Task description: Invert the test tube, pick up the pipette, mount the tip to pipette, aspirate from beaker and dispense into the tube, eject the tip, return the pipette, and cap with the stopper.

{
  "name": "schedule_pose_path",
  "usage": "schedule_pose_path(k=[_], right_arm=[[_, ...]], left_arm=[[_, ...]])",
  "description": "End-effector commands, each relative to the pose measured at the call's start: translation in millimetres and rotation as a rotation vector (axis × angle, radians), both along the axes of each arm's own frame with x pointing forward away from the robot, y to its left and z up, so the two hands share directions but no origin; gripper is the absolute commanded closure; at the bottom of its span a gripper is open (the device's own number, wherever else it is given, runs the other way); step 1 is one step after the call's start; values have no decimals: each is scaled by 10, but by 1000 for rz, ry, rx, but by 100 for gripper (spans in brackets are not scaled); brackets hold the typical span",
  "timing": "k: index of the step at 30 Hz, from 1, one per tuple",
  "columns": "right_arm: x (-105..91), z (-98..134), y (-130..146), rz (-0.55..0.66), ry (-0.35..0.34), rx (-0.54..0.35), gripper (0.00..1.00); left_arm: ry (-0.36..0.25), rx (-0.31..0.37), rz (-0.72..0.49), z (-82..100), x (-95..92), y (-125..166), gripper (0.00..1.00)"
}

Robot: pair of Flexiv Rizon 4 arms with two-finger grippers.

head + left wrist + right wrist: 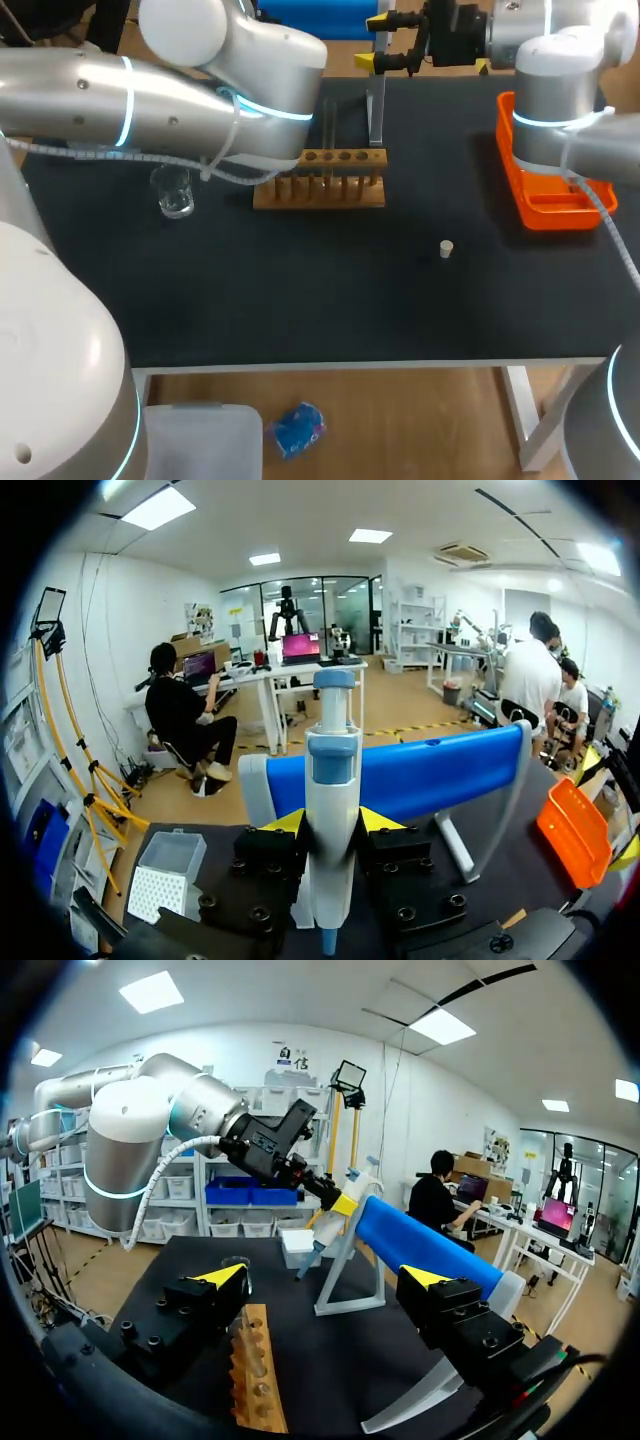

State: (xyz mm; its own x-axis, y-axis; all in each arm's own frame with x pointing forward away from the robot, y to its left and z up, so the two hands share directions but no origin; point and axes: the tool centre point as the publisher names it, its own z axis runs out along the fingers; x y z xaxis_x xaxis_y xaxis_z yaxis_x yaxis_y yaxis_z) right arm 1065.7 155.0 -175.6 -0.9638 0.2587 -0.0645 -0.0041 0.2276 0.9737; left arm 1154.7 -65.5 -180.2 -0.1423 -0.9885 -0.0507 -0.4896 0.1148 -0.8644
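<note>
The left hand (332, 822) was clenched on the pipette (333, 745), its yellow fingertips (285, 822) pressing the white body from both sides. The pipette was tilted, long axis off vertical. Its pale blue plunger cap was uppermost and its narrow end pointed down, close against the blue stand (450, 770) behind it. The tip box (168, 875) sat low on the tabletop (300, 290) off to one side of the hand, near but apart. Mounting a tip would therefore probably call for a lift clear of the stand, a sideways carry and a straight push down. The right hand (328, 1278) was released, nothing between its fingers, poised over the wooden rack (320, 185), where the clear test tube (376, 110) appeared to stand upright near the middle. The beaker (175, 190) was on the left arm's side, and the stopper (446, 248) lay alone nearer the front edge
</note>
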Motion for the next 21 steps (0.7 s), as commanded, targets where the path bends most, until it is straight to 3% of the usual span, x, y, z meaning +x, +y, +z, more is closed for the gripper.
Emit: schedule_pose_path(k=[1, 21], right_arm=[[2, 0, -3, 1, 0, 0, 0], [2, 0, -3, 1, 0, 0, 0]], left_arm=[[27, 11, 18, 26, 60, -41, 100], [81, 13, 54, -137, 125, -9, 100]])
